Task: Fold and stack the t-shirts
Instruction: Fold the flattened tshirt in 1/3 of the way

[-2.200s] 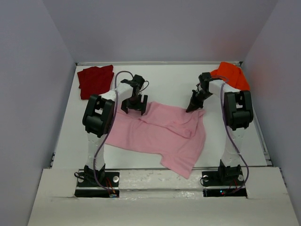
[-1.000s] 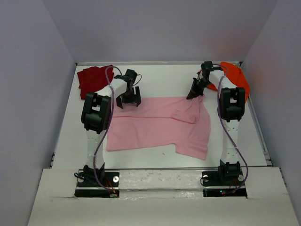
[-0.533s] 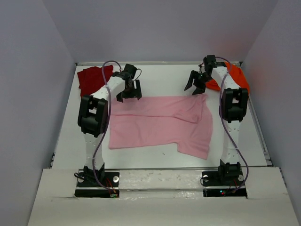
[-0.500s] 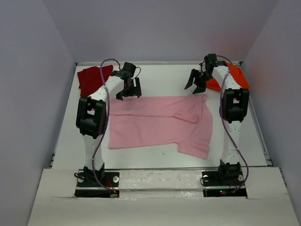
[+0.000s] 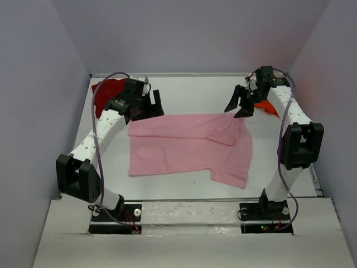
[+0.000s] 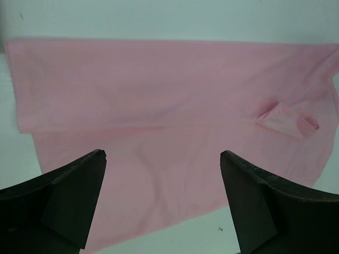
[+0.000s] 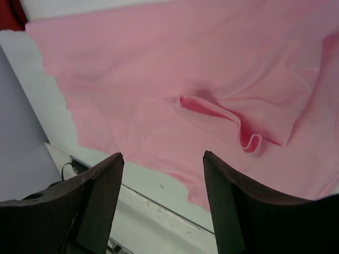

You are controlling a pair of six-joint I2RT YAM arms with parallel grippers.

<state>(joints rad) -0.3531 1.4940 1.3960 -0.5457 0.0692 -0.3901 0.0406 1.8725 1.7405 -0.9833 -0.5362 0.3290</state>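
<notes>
top external shows the pink shirt (image 5: 189, 145) spread flat in the middle of the table (image 5: 195, 92), far edge straight, right side rumpled with a sleeve bunched up. left gripper (image 5: 148, 110) and right gripper (image 5: 239, 109) hang over its far corners, both jaws wide and empty, which i read as lining up the next fold. red shirt (image 5: 106, 92) sits far left, orange shirt (image 5: 269, 106) far right behind the right arm, parked out of the way i guess.

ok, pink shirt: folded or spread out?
Partly folded: the pink t-shirt lies flat, doubled over once; a layer edge crosses it.
</notes>
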